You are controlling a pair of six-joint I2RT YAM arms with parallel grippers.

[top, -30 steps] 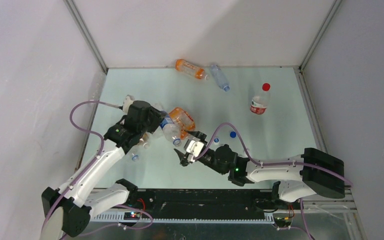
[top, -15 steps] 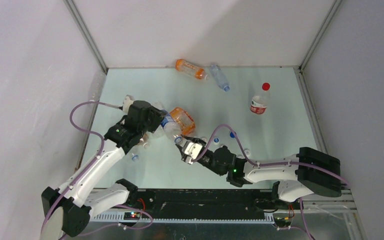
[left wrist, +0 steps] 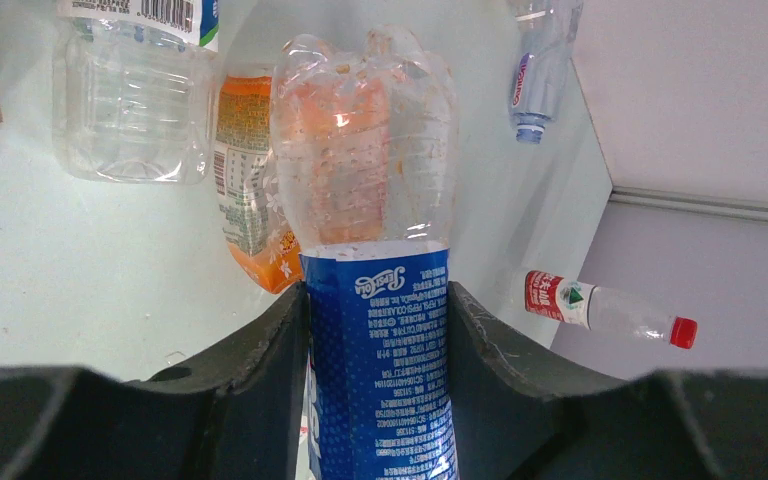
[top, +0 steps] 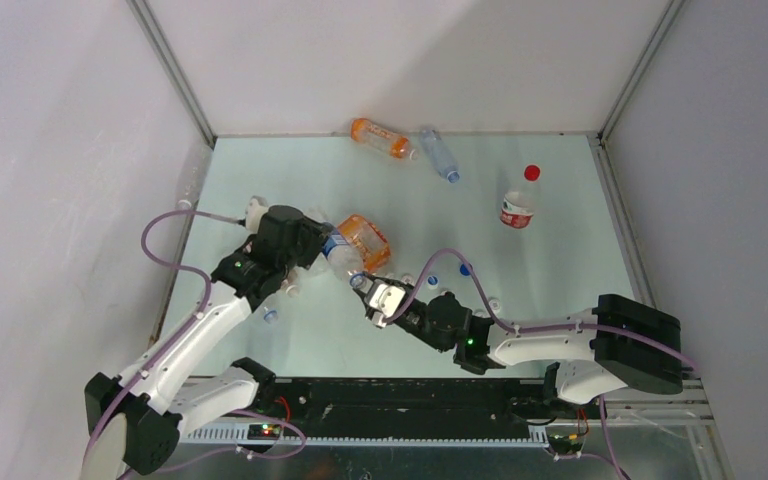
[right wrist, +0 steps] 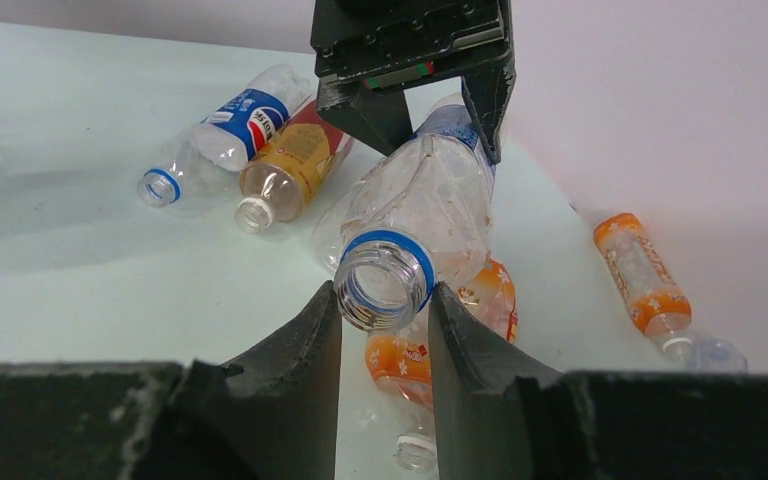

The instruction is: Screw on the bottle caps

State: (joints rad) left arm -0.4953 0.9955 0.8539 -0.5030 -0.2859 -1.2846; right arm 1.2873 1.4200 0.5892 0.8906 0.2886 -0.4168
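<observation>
A clear bottle with a blue Pepsi label (top: 340, 258) is held off the table by my left gripper (top: 312, 250), whose jaws are shut on the label (left wrist: 380, 370). Its base points away in the left wrist view. The mouth (right wrist: 385, 285) is open, with a blue ring and no cap on it. My right gripper (top: 368, 290) meets the bottle from the other end, and its fingertips (right wrist: 325, 310) press both sides of the neck. Loose bottle caps lie right of it: a blue one (top: 466, 269), another blue one (top: 433, 281) and a white one (top: 495, 303).
An orange bottle (top: 368, 240) lies under the held one. At the back are another orange bottle (top: 380, 137) and a clear bottle (top: 440, 153). A red-capped bottle (top: 520, 200) stands at the right. A second Pepsi bottle (right wrist: 225, 130) and an amber bottle (right wrist: 295, 165) lie by the left arm.
My right gripper has stayed at the bottle's mouth and its jaws have come together on the neck. The left arm and its bottle have barely shifted.
</observation>
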